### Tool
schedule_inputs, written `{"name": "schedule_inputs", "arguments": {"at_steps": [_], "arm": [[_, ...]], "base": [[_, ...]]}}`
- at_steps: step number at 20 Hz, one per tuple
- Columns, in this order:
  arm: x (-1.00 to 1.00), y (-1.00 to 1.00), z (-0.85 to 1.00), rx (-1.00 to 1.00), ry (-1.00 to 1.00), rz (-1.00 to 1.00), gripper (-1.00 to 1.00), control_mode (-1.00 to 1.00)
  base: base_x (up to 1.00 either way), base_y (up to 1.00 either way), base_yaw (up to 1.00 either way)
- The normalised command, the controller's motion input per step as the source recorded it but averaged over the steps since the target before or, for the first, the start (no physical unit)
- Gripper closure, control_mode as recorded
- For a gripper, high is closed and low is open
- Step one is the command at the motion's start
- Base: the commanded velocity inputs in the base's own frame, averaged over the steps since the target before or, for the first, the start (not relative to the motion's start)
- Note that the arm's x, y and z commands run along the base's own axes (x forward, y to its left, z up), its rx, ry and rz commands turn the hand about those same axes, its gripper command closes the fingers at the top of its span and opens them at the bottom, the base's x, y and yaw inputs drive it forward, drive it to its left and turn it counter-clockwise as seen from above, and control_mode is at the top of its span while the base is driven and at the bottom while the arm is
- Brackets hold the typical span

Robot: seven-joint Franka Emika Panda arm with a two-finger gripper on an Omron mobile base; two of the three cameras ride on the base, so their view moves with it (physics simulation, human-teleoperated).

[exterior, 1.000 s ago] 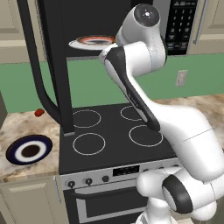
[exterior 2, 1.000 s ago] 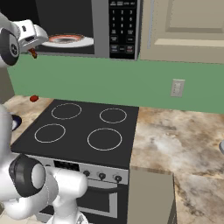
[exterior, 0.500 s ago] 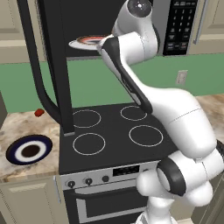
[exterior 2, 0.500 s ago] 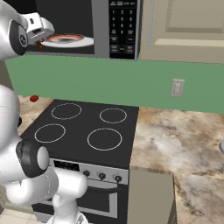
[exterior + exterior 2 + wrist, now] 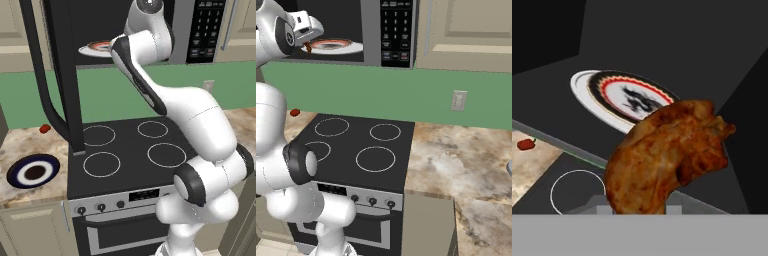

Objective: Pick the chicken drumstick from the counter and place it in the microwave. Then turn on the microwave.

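I see my tool (image 5: 307,46) clamped on the lumpy, glossy brown chicken drumstick (image 5: 667,157). The open black microwave (image 5: 368,30) holds a round patterned plate (image 5: 624,100).

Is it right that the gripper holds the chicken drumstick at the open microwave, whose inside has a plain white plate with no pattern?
Not quite. The gripper does hold the chicken drumstick at the open microwave, but the plate inside is not plain: the hand view shows a white rim around red and dark rings with a dark figure in the middle.
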Motion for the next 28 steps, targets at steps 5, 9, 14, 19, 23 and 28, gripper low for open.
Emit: {"name": "schedule_inputs", "arguments": {"at_steps": [5, 9, 14, 19, 23, 28], "arm": [[0.4, 0.0, 0.0, 0.03, 0.03, -0.03, 1.0, -1.0], [0.37, 0.0, 0.0, 0.05, 0.05, -0.03, 1.0, -1.0], [0.34, 0.0, 0.0, 0.03, 0.03, -0.02, 1.0, -1.0], [0.28, 0.0, 0.0, 0.0, 0.01, -0.02, 1.0, -1.0], [0.32, 0.0, 0.0, 0.01, 0.02, -0.02, 1.0, -1.0], [0.23, 0.0, 0.0, 0.01, 0.03, -0.01, 1.0, -1.0]], "base": [[0.0, 0.0, 0.0], [0.0, 0.0, 0.0], [0.0, 0.0, 0.0], [0.0, 0.0, 0.0], [0.0, 0.0, 0.0], [0.0, 0.0, 0.0]]}}
